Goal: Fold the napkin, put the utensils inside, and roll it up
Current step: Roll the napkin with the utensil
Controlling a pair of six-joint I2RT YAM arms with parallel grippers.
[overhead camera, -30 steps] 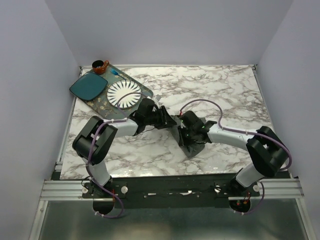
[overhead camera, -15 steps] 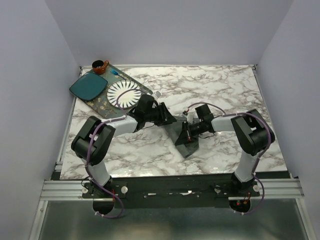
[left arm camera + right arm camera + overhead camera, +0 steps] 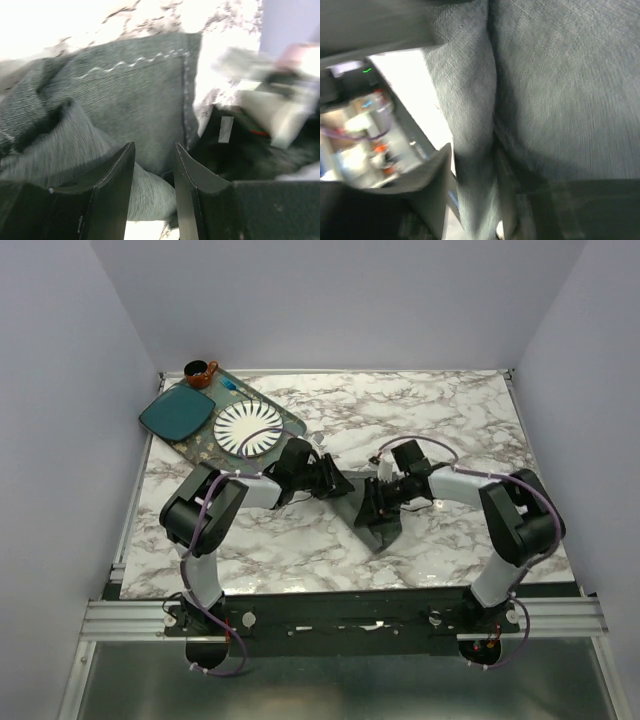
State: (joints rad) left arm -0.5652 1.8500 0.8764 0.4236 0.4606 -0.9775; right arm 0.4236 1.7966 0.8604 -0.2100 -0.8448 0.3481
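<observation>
The napkin mid-surface is straddled by the part-spread left hand and right hand; whether it is pinched cannot be told.

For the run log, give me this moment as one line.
step: fold napkin | left gripper: part open astride napkin fold, grip unclear | right gripper: straddles napkin fold, grip unclear | both arms: at table centre

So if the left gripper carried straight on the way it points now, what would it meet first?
The napkin: its grey cloth bulges into the gap of the left gripper and spreads out ahead of it. It may already be touching; depth is unclear from the wrist view.
</observation>
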